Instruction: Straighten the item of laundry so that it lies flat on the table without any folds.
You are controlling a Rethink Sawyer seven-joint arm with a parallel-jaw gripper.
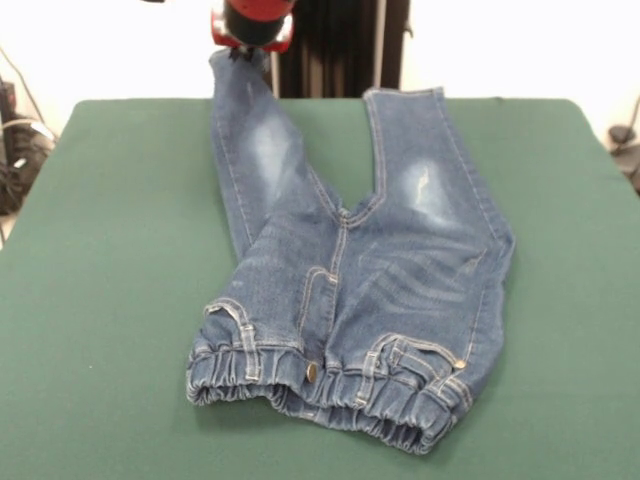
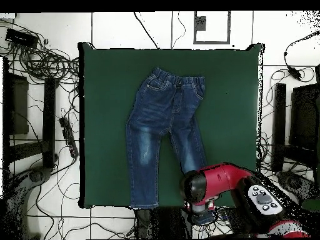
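Green felt covers the counter (image 1: 100, 300), and cables trail over the white floor (image 2: 37, 56) around it. You have the jeans (image 1: 350, 290) lying face up near the counter's middle. In the overhead view the waistband (image 2: 181, 81) points to twelve o'clock and the two legs run down toward six. Most of the spreading looks done: both legs are apart and fairly straight, and the seat lies open. What is left, as far as you can judge, is the gathered waistband, some ripples across the hip on one side, and the cuff of one leg, which the hand holds up past the counter's edge. The other leg's cuff lies flat at the same edge. The hand (image 1: 250, 45) sits right over the raised cuff at about five o'clock overhead. It is closed and has the denim pinched.
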